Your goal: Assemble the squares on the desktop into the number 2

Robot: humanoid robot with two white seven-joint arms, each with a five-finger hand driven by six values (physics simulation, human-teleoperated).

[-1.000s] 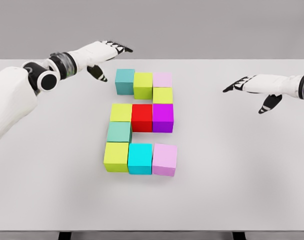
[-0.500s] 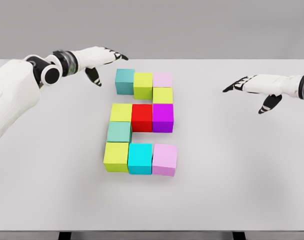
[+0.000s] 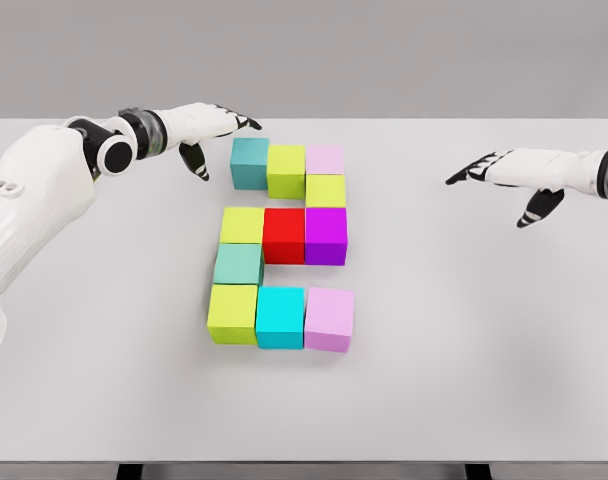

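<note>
Several coloured cubes lie on the white table [image 3: 484, 330] in the shape of a 2. The top row is a teal cube [image 3: 249, 162], a lime cube [image 3: 286, 169] and a pink cube [image 3: 325, 159], with another lime cube [image 3: 326, 190] below the pink one. The middle row runs lime, red [image 3: 284, 235], purple [image 3: 326, 234]. A teal cube [image 3: 238, 264] links down to the bottom row of lime [image 3: 232, 312], cyan [image 3: 280, 316] and pink [image 3: 330, 318]. My left hand [image 3: 216, 125] hovers open just left of the top teal cube. My right hand [image 3: 499, 175] hangs open far to the right.
The table's far edge runs just behind the top row of cubes. Dark table legs show under the front edge.
My left hand has dropped and drawn in toward the top teal cube, with the elbow swinging inward. The right arm and the cubes have not moved.
</note>
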